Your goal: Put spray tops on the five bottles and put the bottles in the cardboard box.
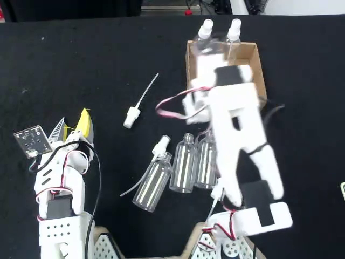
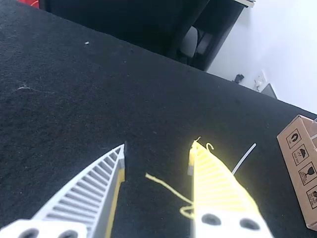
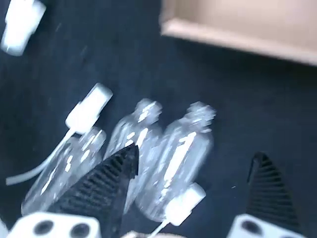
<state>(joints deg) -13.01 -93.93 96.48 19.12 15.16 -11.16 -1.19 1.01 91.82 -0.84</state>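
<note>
**A:** In the cardboard box (image 1: 251, 56), what is counted as done?

**B:** Two capped bottles are seen there, one (image 1: 205, 31) beside the other (image 1: 234, 30), their white heads standing past the far rim. Two of the five are judged finished.

**A:** And on the black table (image 1: 81, 59)?

**B:** Three open-necked bottles are laid side by side just before the box: the left bottle (image 1: 152, 182), the middle bottle (image 1: 183, 161) and the right bottle (image 1: 205, 162). Three spray tops are left loose. The first spray top (image 1: 131, 116) lies apart from the bottles. The second spray top (image 1: 161, 145) lies at the left bottle's neck, its tube running outside the glass, so it is not taken as fitted. The third spray top (image 3: 185, 201) lies by the right bottle's base.

**A:** How are the pincers held?

**B:** The right gripper (image 3: 194, 156) is spread above the three bottles, with nothing gripped. The left gripper (image 2: 157, 148) is also spread and empty, well apart from them.

**A:** What is left, then?

**B:** Three tops are to be fitted, it is judged, and three bottles boxed.
</note>
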